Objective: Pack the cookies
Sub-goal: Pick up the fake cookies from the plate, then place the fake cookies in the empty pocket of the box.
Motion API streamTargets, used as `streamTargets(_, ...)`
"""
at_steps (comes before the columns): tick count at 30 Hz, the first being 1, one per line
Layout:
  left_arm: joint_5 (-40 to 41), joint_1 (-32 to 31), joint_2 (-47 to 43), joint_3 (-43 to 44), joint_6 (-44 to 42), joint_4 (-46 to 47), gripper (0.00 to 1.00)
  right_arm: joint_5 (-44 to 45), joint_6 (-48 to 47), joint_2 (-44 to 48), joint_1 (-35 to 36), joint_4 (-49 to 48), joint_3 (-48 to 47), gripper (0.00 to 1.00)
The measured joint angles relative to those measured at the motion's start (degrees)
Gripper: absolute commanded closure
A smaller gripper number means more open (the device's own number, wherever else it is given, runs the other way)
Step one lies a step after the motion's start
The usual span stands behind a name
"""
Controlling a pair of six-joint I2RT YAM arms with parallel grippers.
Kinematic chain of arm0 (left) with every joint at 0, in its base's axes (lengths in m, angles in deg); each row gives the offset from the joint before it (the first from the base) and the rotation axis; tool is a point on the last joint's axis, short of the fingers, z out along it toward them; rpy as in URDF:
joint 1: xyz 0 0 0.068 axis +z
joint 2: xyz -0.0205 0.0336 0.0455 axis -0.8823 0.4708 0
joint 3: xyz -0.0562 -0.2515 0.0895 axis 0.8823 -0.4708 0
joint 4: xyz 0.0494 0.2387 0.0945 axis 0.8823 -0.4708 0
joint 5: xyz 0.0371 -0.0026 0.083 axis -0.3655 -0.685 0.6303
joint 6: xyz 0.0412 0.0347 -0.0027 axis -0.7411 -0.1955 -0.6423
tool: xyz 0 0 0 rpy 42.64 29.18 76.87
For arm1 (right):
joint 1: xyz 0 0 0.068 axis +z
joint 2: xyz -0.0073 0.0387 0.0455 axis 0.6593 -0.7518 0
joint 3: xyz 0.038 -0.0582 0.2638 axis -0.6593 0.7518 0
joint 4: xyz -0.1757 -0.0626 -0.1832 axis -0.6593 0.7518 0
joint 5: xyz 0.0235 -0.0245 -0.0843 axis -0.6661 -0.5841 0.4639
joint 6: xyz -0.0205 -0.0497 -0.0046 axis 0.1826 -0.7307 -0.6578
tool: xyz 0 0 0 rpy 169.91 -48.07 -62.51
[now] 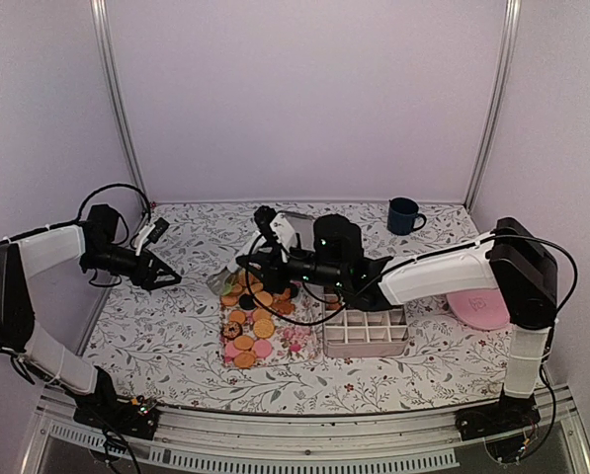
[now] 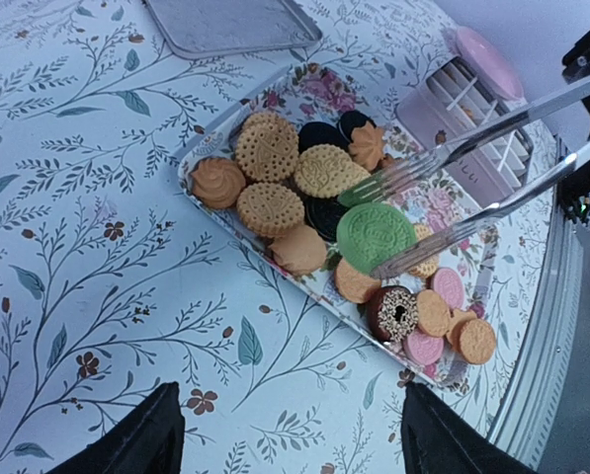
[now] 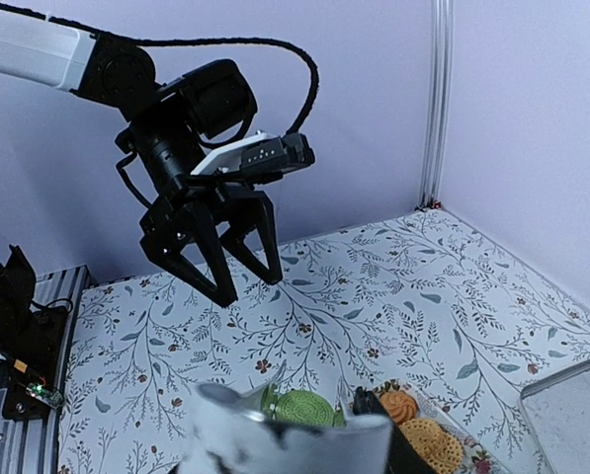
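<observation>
Left wrist view: our right gripper [image 1: 274, 261] is squeezing tongs [image 2: 472, 144] around the green cookie [image 2: 376, 237], and we are risking it slipping off the thin tines; left gripper [image 2: 290, 434] is gaping empty.

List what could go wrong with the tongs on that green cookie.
The tongs meet the green cookie only at its rim, so it may slip. The box has cells that look narrow for so wide a cookie.
</observation>
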Motion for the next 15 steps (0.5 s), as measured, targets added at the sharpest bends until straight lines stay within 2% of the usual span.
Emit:
streamTargets(3, 0.00, 0.00, 0.00, 0.04, 0.02, -0.02, 0.24, 0.90, -0.39, 2.43, -0.39, -0.02, 0.74, 0.78)
streamTargets(6, 0.00, 0.00, 0.00, 0.22, 0.20, -0.02, 0.24, 2.10, -0.57, 7.78, -1.27, 0.13, 5.33, 0.78)
streamTargets(10, 0.07, 0.00, 0.00, 0.55, 0.37, -0.02, 0.24, 4.83, -0.79, 18.08, -3.58, 2.29, 13.73, 0.78)
streamTargets(15, 0.11, 0.00, 0.00, 0.81, 0.35, -0.02, 0.24, 10.32, -1.40, 33.57, -6.56, 9.55, 23.67, 0.77)
